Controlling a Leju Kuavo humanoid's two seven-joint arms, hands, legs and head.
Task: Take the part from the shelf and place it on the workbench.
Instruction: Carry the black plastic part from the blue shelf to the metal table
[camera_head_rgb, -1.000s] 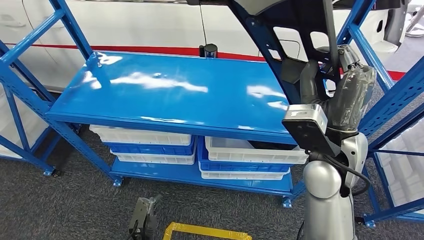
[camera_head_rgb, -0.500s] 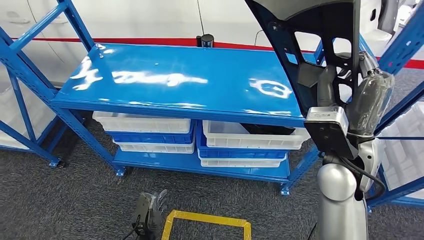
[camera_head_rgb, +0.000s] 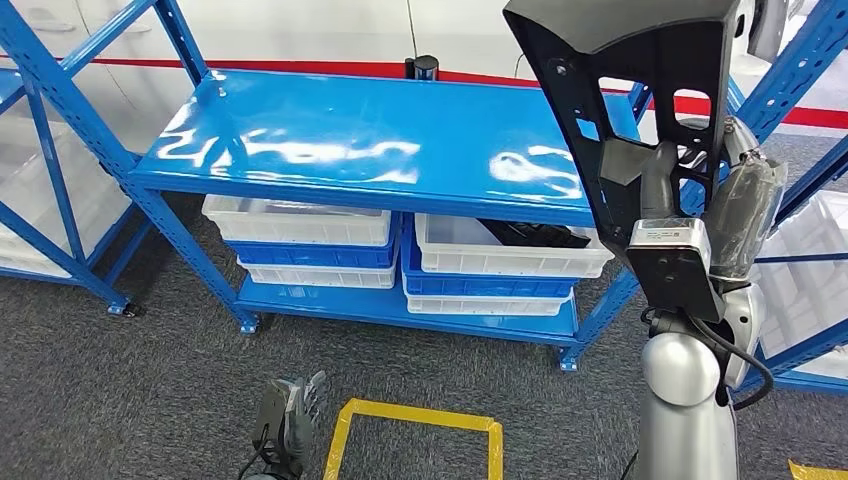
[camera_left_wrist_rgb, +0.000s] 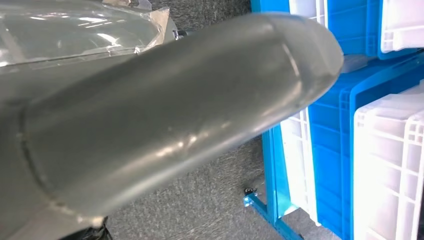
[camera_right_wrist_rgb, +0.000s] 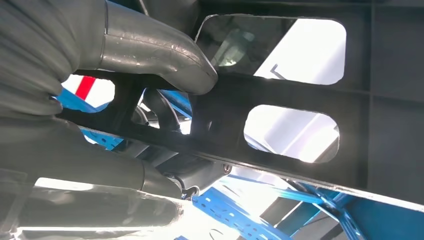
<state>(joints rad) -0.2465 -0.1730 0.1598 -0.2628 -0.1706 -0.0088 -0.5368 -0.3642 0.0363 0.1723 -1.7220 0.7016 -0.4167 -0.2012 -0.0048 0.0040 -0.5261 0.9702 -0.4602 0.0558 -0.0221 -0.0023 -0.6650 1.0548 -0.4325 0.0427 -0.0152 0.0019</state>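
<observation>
Part: the large black plastic panel with cut-out windows stands upright at the right, gripped by the right hand, above the right end of the blue metal shelf top.
Crates: white and blue plastic crates sit stacked side by side under that top.
Floor: the yellow tape rectangle lies in front of the shelf, the left hand hanging just left of it.

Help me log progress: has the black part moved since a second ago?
Yes: in the right robot hand, the black part shifted rightward against the blue shelf top; camera moved too.
</observation>
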